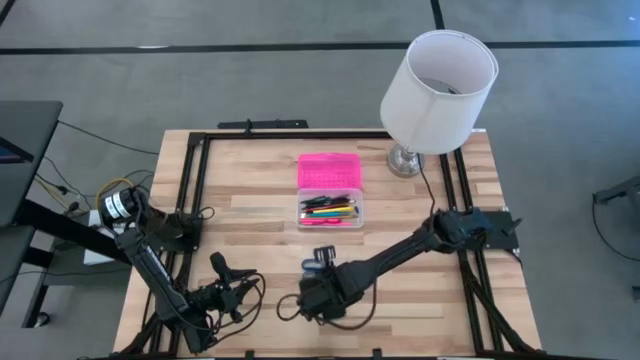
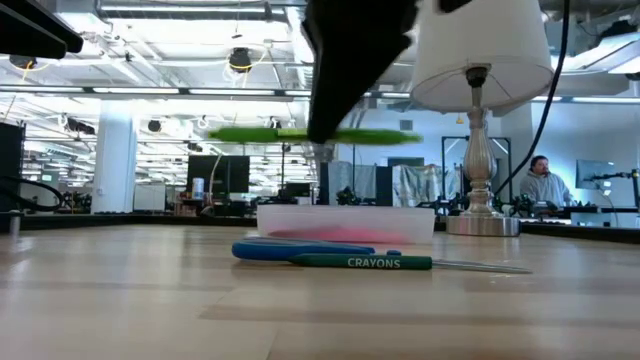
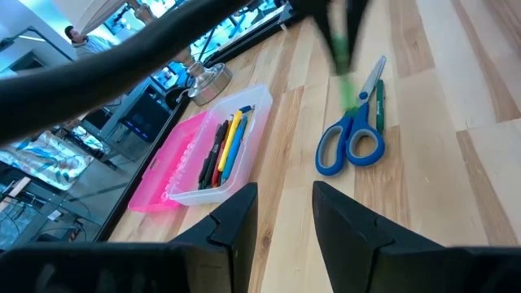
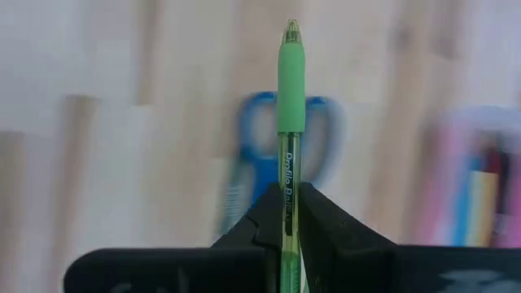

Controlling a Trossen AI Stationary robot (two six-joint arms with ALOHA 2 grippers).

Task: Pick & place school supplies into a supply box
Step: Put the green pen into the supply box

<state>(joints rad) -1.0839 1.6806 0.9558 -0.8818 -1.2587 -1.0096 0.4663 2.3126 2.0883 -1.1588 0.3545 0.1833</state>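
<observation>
Right gripper (image 4: pixel 285 213) is clamped on a green pen (image 4: pixel 291 98), lifted clear of the table (image 1: pixel 250 170) at the near edge (pen level in the low view). The supply box (image 1: pixel 330 208) lies beyond it toward the lamp (image 1: pixel 438 88), pink lid (image 1: pixel 329 170) flipped open, several pens already in the clear base. Box long axis runs across the table; the right arm is nearer. Scissors (image 2: pixel 300 251) and a green crayon (image 2: pixel 372 262) remain on the wood, roughly under the gripper, I think. Left gripper (image 3: pixel 285 216) waits at the near left, fingers apart, empty. Open lab behind, a person seated far off.
</observation>
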